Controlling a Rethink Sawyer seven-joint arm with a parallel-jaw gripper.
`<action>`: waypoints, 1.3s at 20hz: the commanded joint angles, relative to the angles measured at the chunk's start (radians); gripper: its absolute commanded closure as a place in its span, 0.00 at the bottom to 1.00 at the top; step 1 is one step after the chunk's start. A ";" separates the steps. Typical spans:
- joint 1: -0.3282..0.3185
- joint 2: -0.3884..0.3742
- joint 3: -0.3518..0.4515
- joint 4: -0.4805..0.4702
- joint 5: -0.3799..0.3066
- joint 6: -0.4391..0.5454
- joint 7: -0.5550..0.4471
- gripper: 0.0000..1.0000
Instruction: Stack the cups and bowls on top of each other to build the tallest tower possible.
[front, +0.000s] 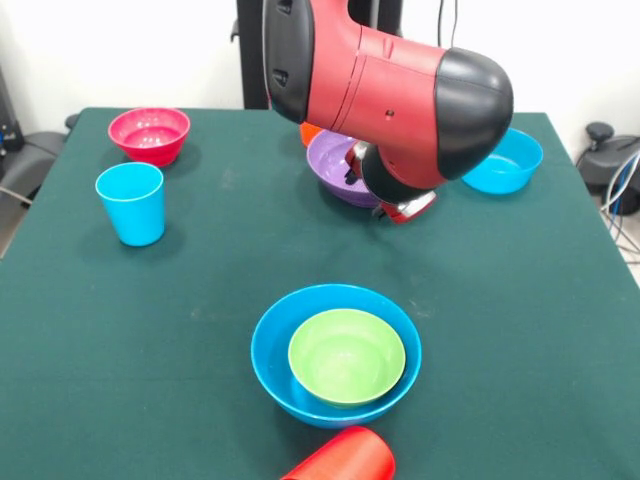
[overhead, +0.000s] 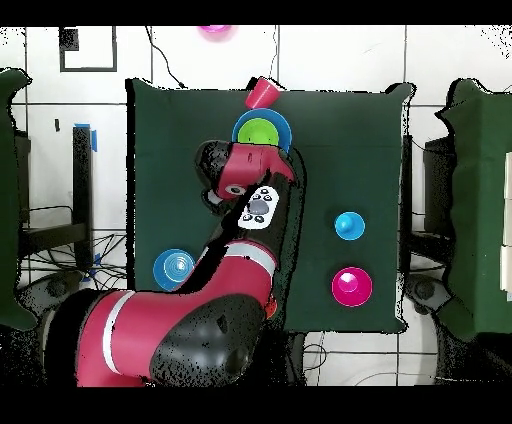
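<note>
End effector (front: 405, 207) state unclear, beside purple bowl (front: 335, 160) | only lime-green bowl (front: 346, 355) nested in blue bowl (front: 272, 350) | tower barely begun

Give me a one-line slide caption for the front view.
Sawyer arm hangs over a purple bowl; lime green bowl nested in a blue bowl up front.

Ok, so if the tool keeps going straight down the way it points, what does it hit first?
Most likely the purple bowl, near its rim, or the green table cloth right beside it. The tool points down at that edge, and the arm hides it from overhead, so depth is unclear.
</note>
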 joint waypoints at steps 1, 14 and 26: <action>0.017 0.027 0.126 0.053 -0.053 -0.021 -0.051 0.00; 0.017 0.027 0.139 0.091 -0.053 -0.056 -0.064 0.00; 0.022 0.050 0.149 0.093 -0.042 -0.086 -0.041 0.00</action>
